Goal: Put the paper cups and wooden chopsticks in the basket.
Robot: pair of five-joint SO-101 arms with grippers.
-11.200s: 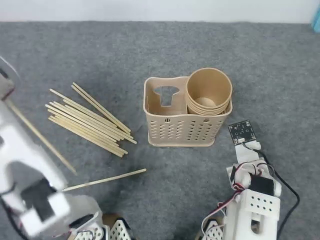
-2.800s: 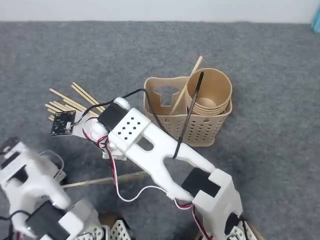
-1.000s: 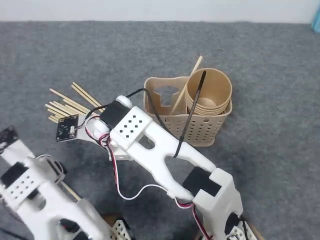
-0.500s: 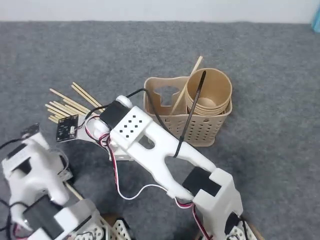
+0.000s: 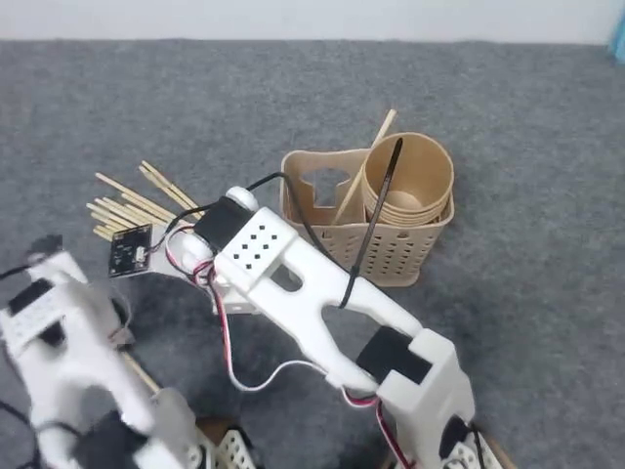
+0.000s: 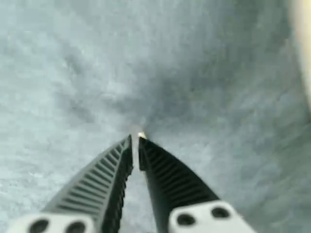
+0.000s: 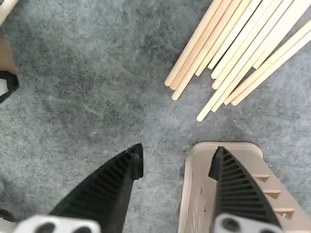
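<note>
- The left gripper has its jaws pressed nearly together. A small pale tip pokes out between the fingertips, so it looks clamped on the end of a single chopstick. Little more than that tip can be seen there.
- Under those jaws lies nothing but grey carpet.
- The right gripper stands wide open with nothing between its fingers, and it hangs well above the carpet.
- One of its fingers sits over the near corner of the basket; I cannot tell whether they touch.
- Just beyond the open jaws are the near ends of the loose chopsticks, lying side by side on the carpet.
- From above, the right arm stretches across in front of the basket towards the chopstick pile.
- The left arm stands at the near edge of the table, well apart from the basket.
- A stack of paper cups sits upright in one basket compartment.
- In the other compartment, a leaning chopstick sticks out above the rim.
</note>
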